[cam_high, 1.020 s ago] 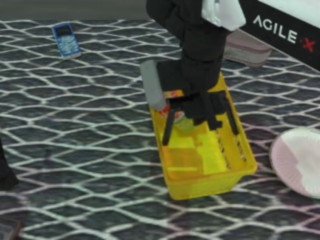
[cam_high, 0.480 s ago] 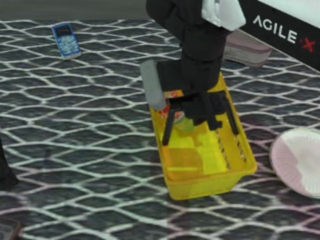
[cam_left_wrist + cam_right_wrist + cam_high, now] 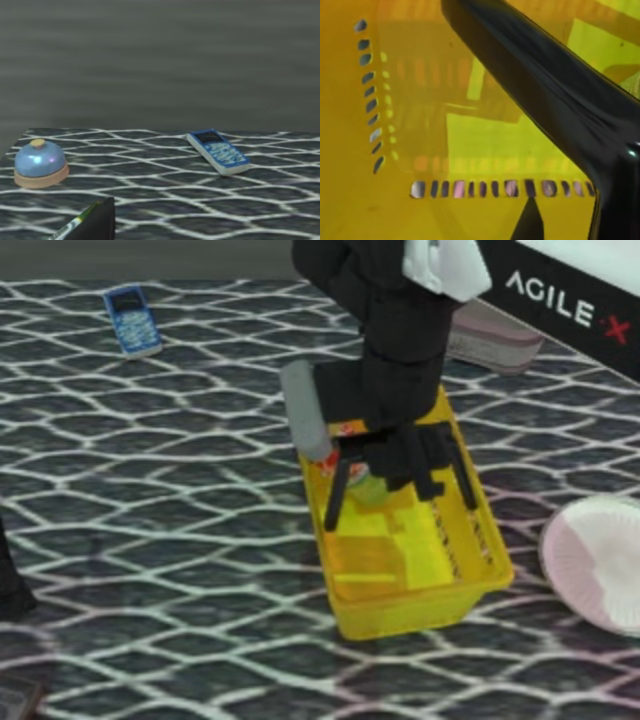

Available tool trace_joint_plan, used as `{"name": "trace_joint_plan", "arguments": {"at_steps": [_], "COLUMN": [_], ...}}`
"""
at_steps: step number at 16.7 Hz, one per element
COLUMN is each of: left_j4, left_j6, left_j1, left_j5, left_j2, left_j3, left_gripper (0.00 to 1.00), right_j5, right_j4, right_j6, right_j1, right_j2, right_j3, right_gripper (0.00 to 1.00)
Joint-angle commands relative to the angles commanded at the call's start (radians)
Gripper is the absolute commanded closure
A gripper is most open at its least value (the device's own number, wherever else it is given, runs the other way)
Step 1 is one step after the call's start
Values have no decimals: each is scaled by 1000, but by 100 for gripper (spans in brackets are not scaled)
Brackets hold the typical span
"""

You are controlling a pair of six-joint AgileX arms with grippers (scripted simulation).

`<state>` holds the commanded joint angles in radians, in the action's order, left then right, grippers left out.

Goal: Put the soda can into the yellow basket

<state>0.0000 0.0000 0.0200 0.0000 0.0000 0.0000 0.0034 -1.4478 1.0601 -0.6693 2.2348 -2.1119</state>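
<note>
Dark netted tabletop carries the basket right of centre. Right gripper hangs inside its far end, fingers open and empty, directly over the floor. Left arm parked.

My views are evenly, softly lit; faint shadows, sheen inside the basket, slightly soft edges.
</note>
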Motion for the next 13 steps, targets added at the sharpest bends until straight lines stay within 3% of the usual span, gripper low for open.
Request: {"name": "trace_joint_plan", "arguments": {"at_steps": [13], "left_j4": [0], "left_j6": [0], "left_j1": [0], "left_j5": [0], "left_j2": [0], "left_j3": [0], "left_gripper": [0], "right_j5": [1], "right_j4": [-18], "right_j6": [5], "right_j1": [3], "right_j2": [3], "right_j3": [-19], "right_gripper": [100]}}
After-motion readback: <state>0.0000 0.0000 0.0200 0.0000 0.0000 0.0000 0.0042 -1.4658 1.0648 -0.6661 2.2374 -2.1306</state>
